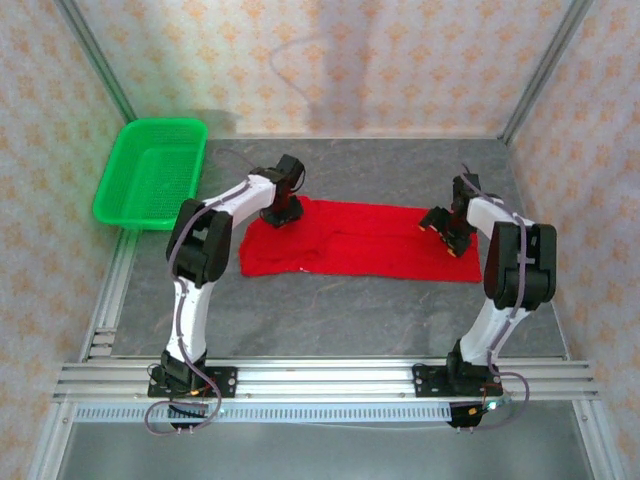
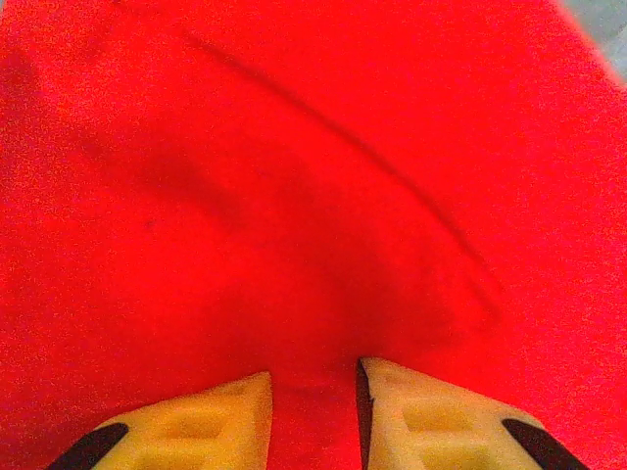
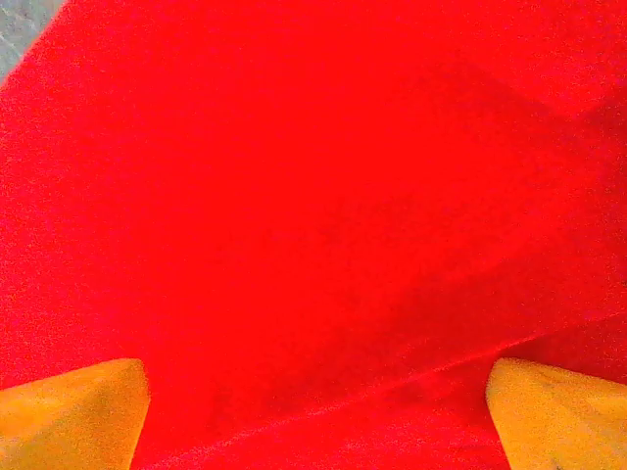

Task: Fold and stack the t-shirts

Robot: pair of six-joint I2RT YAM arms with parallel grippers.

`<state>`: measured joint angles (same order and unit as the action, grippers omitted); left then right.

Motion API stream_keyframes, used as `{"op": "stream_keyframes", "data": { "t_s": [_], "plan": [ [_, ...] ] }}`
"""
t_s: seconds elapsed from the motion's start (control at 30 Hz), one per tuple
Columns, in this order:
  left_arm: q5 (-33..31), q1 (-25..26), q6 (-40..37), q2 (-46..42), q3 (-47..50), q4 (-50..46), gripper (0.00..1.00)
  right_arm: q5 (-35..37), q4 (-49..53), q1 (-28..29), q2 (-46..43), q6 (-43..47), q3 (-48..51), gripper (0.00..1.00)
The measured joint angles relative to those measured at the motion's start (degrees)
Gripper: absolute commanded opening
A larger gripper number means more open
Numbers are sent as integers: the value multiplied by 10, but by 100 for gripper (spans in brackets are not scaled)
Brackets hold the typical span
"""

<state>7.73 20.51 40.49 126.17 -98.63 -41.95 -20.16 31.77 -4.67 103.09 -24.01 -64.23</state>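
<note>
The red t-shirt (image 1: 360, 245) is found spread on the grey tabletop (image 1: 340, 310) as a long strip running left to right, roughly midway between the two arms, plain red side up; a lengthwise crease is noted along its middle. The left pincer (image 1: 283, 213) is set down on the strip's far left corner. In the left wrist view its yellow fingertips (image 2: 235, 406) are seen a little apart, released, with cloth visible through the narrow gap and a diagonal seam running across the fabric ahead. The right pincer (image 1: 447, 235) is positioned over the strip's right end. In the right wrist view its fingertips (image 3: 78, 406) are spread wide, released, with a fold edge of the cloth crossing between them. A green mesh basket (image 1: 150, 170) is recorded at the far left corner of the tabletop, well apart from the t-shirt.
</note>
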Motion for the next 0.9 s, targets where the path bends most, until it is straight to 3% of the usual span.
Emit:
{"op": "stream_keyframes", "data": {
  "t_s": [0.2,0.4,0.53,0.73,0.9],
  "plan": [
    [-32,-8,-12,110,-175,-47,29,-14,-32,37,-53,-34,69,90],
    [-37,-20,-35,260,-434,-85,35,-58,-72,152,-122,-136,150,90],
    [0,-29,-31,348,-581,-72,36,-96,-95,248,-144,-237,179,90],
    [89,-49,7,360,-592,-8,52,-150,-95,330,-148,-352,172,91],
    [144,-68,31,339,-590,12,67,-156,-35,334,-208,-358,92,91]
  ]
}}
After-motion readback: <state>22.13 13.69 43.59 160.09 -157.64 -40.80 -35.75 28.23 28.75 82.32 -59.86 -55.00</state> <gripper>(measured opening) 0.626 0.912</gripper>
